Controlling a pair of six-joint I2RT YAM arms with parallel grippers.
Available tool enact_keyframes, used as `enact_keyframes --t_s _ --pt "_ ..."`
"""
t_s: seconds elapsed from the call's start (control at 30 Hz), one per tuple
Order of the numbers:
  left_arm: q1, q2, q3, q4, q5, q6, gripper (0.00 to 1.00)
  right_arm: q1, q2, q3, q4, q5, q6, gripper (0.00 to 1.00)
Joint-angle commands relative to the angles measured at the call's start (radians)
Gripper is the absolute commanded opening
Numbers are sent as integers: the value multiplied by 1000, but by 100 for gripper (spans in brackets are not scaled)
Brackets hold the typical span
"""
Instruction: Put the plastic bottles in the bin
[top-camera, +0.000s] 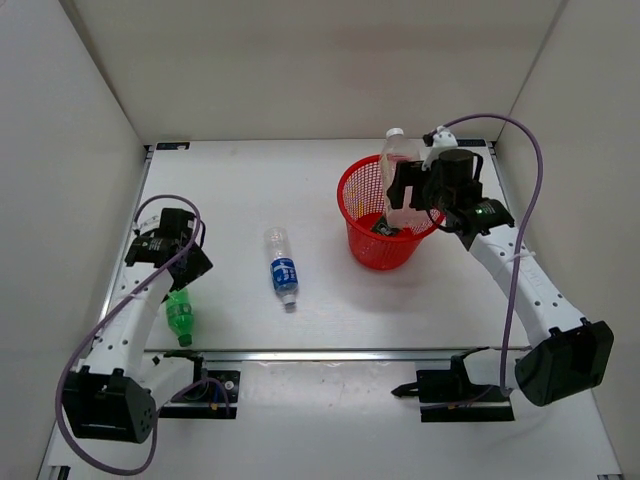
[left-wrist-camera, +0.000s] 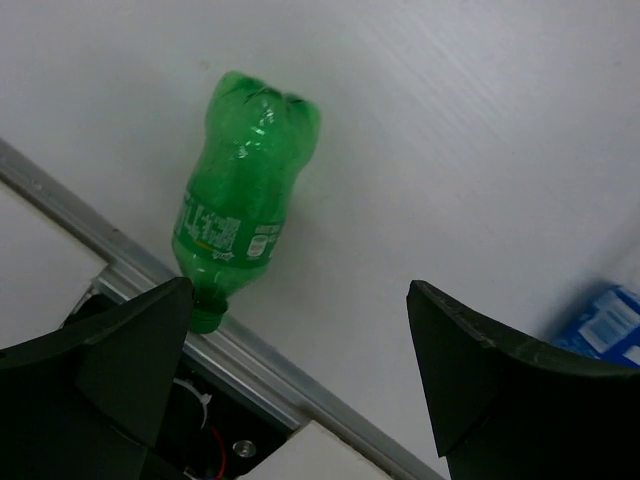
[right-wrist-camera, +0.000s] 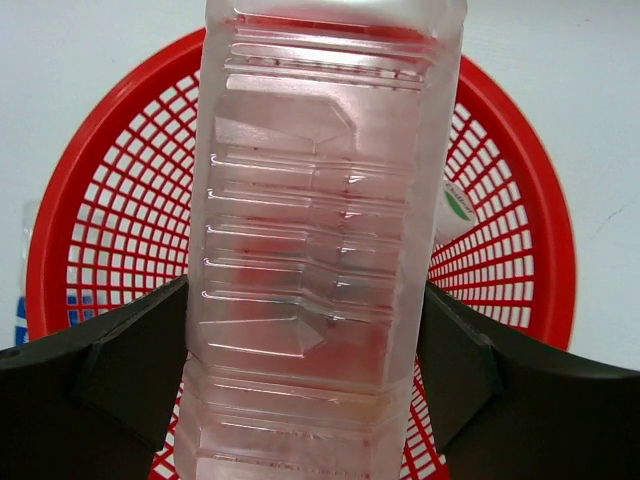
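Note:
The wide clear ribbed bottle (right-wrist-camera: 320, 240) hangs upright over the red mesh bin (right-wrist-camera: 540, 200), with my right gripper (right-wrist-camera: 305, 300) opening at its sides. In the top view that bottle (top-camera: 397, 152) sits above the bin's (top-camera: 352, 205) far right rim, between the right gripper's fingers. A bottle with a dark green label (top-camera: 385, 228) lies inside the bin. The green bottle (left-wrist-camera: 245, 200) lies on the table with its cap toward the near rail. My left gripper (left-wrist-camera: 300, 300) hovers open above it, nothing between its fingers. A clear bottle with a blue label (top-camera: 282, 268) lies mid-table.
An aluminium rail (top-camera: 330, 355) crosses the table near the arm bases, close to the green bottle's (top-camera: 180, 318) cap. White walls enclose the table on the left, back and right. The blue label (left-wrist-camera: 610, 325) shows at the right edge of the left wrist view.

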Motion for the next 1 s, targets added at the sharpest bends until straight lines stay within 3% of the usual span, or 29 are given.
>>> enact_keyframes --t_s 0.0,0.03,0.1,0.2,0.3,0.63,0.83,0.97 --pt "35 17 -18 -27 -58 -49 99 32 18 42 39 68 -72 71" --pt "51 44 -16 -42 -94 -46 99 32 18 45 44 65 -81 87" --pt "115 92 5 -67 -111 -28 98 23 13 68 36 38 -89 99" --pt "118 133 22 -21 -129 -35 99 9 -3 81 39 -27 -58 99" --pt "155 147 -30 66 -4 3 99 17 -19 81 54 -96 -52 99" --pt "154 153 -177 71 73 43 99 37 -46 62 45 -73 -44 100" --pt "161 198 -128 30 -14 -1 99 3 -94 -13 74 -107 -15 99" --pt "149 210 -113 89 -45 -29 99 -35 -115 -37 76 -134 -4 99"
